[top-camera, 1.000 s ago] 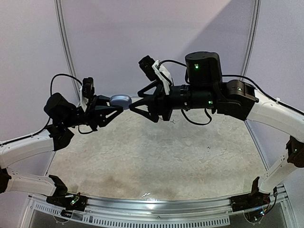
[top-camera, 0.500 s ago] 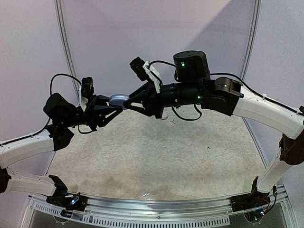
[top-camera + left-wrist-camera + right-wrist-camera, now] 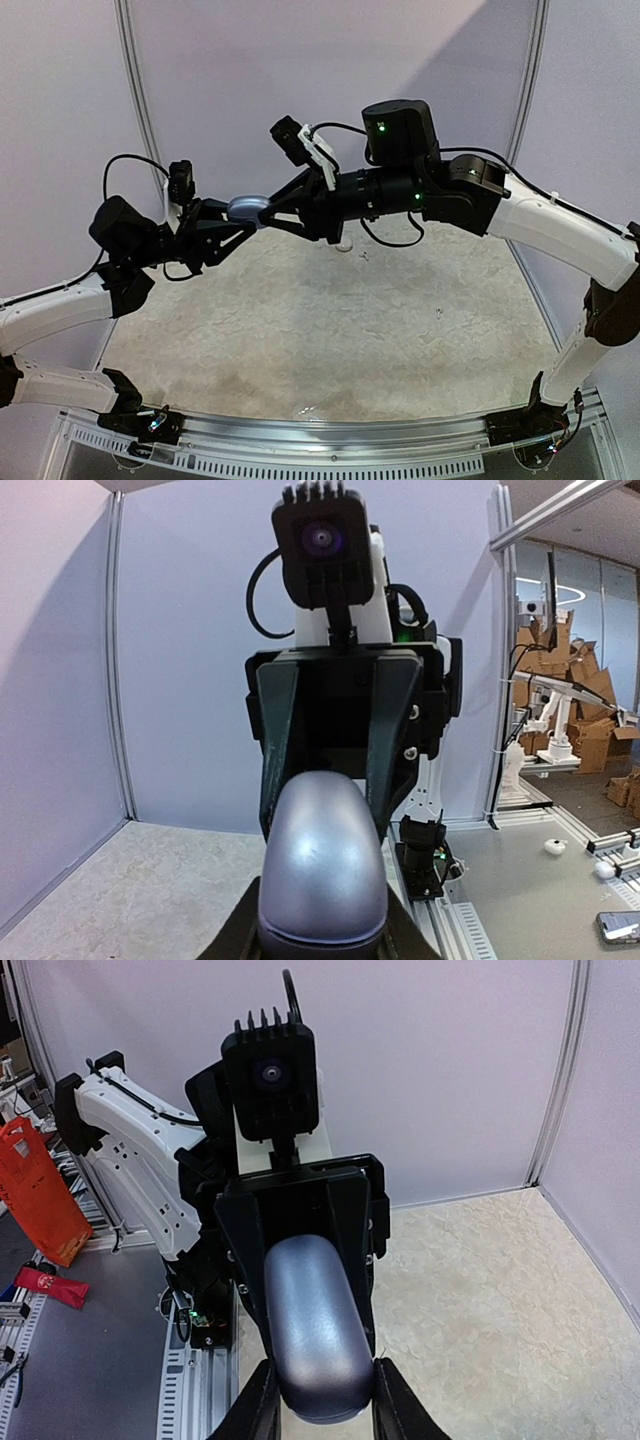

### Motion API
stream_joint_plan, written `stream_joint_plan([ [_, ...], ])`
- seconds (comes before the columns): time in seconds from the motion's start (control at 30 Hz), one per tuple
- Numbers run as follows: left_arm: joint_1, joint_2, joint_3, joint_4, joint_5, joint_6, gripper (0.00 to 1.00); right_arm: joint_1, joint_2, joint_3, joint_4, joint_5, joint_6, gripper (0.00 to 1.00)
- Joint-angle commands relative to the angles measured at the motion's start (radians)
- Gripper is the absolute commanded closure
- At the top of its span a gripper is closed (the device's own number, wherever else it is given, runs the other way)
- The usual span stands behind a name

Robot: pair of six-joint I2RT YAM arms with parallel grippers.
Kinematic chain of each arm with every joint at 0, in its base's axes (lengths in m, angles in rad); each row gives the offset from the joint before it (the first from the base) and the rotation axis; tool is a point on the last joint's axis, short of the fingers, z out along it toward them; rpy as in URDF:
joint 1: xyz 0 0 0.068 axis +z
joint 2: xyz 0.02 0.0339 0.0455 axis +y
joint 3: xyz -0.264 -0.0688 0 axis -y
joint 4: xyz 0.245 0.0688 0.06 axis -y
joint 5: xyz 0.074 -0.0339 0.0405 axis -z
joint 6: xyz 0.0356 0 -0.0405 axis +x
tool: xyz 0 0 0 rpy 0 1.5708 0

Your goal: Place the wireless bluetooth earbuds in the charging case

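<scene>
Charging case [image 3: 322, 865]: smooth grey-silver oval shell, held mid-air well above bench [image 3: 330, 330], betw. both arms. L pincer [image 3: 237, 220] pinches one end of case. R pincer [image 3: 266, 212] straddles opp. end, fingers hard by its sides; firm clamp cannot be told. Seam visible, lid appears shut. Earbuds: not seen in any view. Assessment: case rigid, prob. light, glossy, so likely slippery; rounded ends give poor purchase. Recommend hold across broad sides near mid-body, below seam, leaving lid free to open.
</scene>
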Motion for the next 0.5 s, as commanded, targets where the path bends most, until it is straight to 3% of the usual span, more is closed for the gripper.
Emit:
stream_joint_plan([
  [0.0, -0.011, 0.006, 0.011, 0.009, -0.014, 0.020, 1.00, 0.018, 0.040, 0.016, -0.007, -0.049, 0.026, 0.71],
  [0.27, -0.012, 0.007, 0.011, 0.008, -0.015, 0.023, 1.00, 0.017, 0.045, 0.027, -0.013, -0.037, 0.020, 0.60],
  [0.3, -0.012, 0.007, 0.010, 0.008, -0.015, 0.024, 1.00, 0.018, 0.045, 0.030, -0.014, -0.035, 0.020, 0.61],
  [0.4, -0.011, 0.005, 0.008, 0.007, -0.016, 0.025, 1.00, 0.017, 0.046, 0.032, -0.015, -0.026, 0.023, 0.79],
  [0.47, -0.012, 0.005, 0.007, 0.006, -0.016, 0.025, 1.00, 0.018, 0.044, 0.032, -0.016, -0.027, 0.023, 0.83],
])
